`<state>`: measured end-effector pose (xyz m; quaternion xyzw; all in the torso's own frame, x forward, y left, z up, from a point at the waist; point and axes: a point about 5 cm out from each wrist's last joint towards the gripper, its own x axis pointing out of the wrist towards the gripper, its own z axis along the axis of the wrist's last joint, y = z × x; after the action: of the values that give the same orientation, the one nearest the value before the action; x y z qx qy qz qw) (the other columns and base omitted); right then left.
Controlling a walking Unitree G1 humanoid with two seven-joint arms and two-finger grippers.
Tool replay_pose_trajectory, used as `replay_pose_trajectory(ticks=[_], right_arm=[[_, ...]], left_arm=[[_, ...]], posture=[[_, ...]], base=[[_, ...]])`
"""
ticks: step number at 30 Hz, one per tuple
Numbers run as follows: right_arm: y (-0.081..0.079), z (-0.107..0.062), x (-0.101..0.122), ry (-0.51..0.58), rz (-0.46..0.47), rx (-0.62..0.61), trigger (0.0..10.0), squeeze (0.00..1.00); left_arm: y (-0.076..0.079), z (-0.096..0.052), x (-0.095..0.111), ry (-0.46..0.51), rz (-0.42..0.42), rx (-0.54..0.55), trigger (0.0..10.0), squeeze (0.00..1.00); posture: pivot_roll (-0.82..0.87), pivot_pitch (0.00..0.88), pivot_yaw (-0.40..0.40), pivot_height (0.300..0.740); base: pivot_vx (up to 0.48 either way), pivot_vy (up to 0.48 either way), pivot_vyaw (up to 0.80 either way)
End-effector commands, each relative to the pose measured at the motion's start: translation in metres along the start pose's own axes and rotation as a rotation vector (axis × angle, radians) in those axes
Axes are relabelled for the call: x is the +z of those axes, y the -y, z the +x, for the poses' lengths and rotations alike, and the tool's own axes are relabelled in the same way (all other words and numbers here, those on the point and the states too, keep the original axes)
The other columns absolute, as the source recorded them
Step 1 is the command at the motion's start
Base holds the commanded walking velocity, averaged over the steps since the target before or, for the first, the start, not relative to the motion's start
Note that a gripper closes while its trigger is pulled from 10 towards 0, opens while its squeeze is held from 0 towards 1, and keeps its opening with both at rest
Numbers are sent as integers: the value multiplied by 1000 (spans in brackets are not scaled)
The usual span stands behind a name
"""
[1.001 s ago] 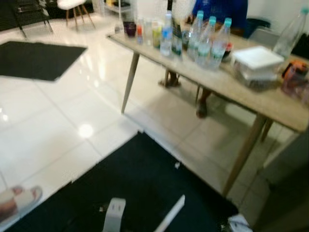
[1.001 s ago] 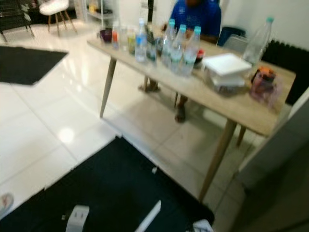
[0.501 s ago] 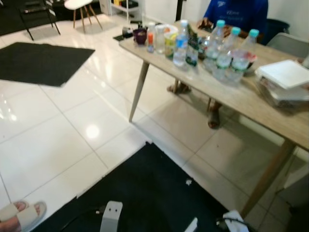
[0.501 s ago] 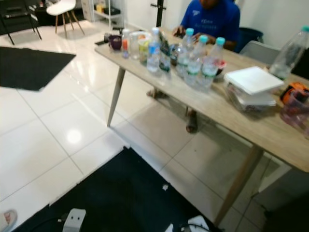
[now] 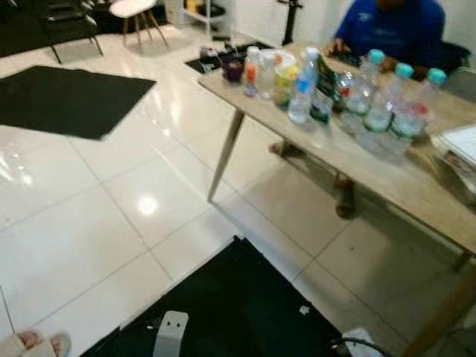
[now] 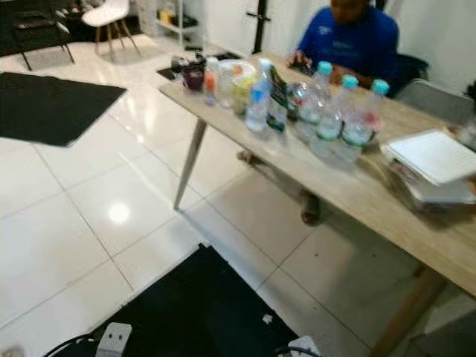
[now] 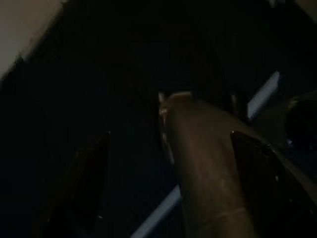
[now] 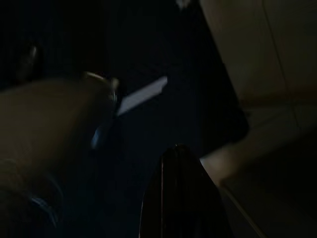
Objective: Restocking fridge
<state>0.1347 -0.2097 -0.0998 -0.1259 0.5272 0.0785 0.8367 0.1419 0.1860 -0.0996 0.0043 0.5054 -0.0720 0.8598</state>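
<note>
Table, seemingly now shifted rightward.

We could read no text, number or brand anywhere. The labels on the water bottles on the wooden table were too blurred to make out, and a pale mark on the chest of the person's blue shirt was likewise illegible. The wrist views were too dark to show any writing.
</note>
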Motion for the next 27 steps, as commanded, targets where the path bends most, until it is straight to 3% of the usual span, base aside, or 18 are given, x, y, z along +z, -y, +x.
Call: replay_pose_trajectory(ticks=[1, 16, 27], right_arm=[[-2, 0, -3, -12, 11, 5, 10000, 0], [-1, 0, -3, -13, 14, 2, 10000, 0], [-3, 0, -3, -14, 16, 4, 10000, 0]], left_arm=[[2, 0, -6, -25, 6, -8, 10000, 0], [4, 0, -7, -26, -8, -4, 10000, 0], [4, 0, -5, -10, -52, -7, 10000, 0]], posture=[[-33, 47, -41, 740], [-33, 54, -42, 740], [-29, 55, -40, 740]], base=[[409, 0, 0], [401, 0, 0], [44, 0, 0]])
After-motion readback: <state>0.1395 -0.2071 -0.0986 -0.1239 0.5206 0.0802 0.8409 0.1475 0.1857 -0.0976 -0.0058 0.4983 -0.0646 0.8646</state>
